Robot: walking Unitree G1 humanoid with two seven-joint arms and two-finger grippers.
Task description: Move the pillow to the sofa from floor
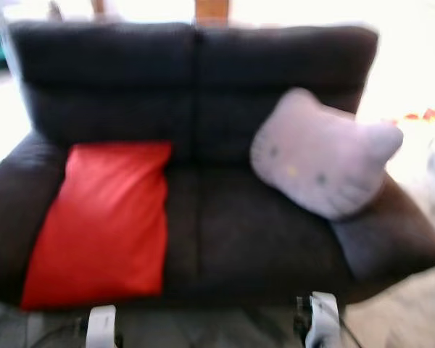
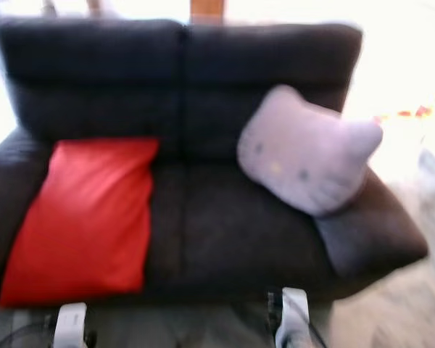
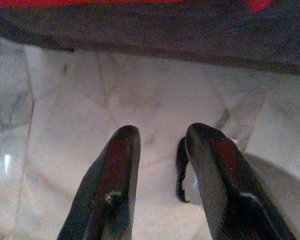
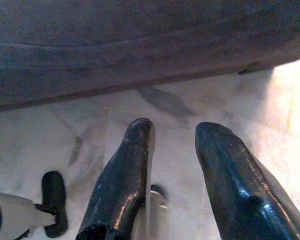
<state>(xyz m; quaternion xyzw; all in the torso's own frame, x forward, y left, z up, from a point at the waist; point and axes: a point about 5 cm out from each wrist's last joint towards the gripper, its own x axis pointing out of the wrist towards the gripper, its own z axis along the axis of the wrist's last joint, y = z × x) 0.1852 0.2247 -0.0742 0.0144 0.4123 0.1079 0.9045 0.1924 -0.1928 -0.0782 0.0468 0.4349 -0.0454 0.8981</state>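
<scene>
a dark two-seat sofa (image 1: pixel 203 217) spans the blurred head views, its back split by a centre seam and its padded arms rounding down at both ends. the pale marble floor (image 3: pixel 140 100) runs under its front edge, bright with light at the robot's right.

the red pillow (image 1: pixel 105 221) lies on the sofa's left seat, its top edge against the foot of the backrest and its lower edge reaching the seat's front edge, beside the left arm. it is a plain, long rectangular cushion, bright red, smooth, slightly tilted so the lower corner drifts toward the left arm.

a white cat-face cushion (image 1: pixel 322 156) with two ears and small dark and yellow marks leans at the right end, propped against the backrest and overhanging the right arm.

both silver arms hang low at the sofa's front edge. the left gripper (image 3: pixel 162 132) points at the marble floor just before the sofa's base, fingers parted with nothing between them; a strip of red shows above the dark base. the right gripper (image 4: pixel 174 131) hangs likewise over the floor, fingers spread and empty.
</scene>
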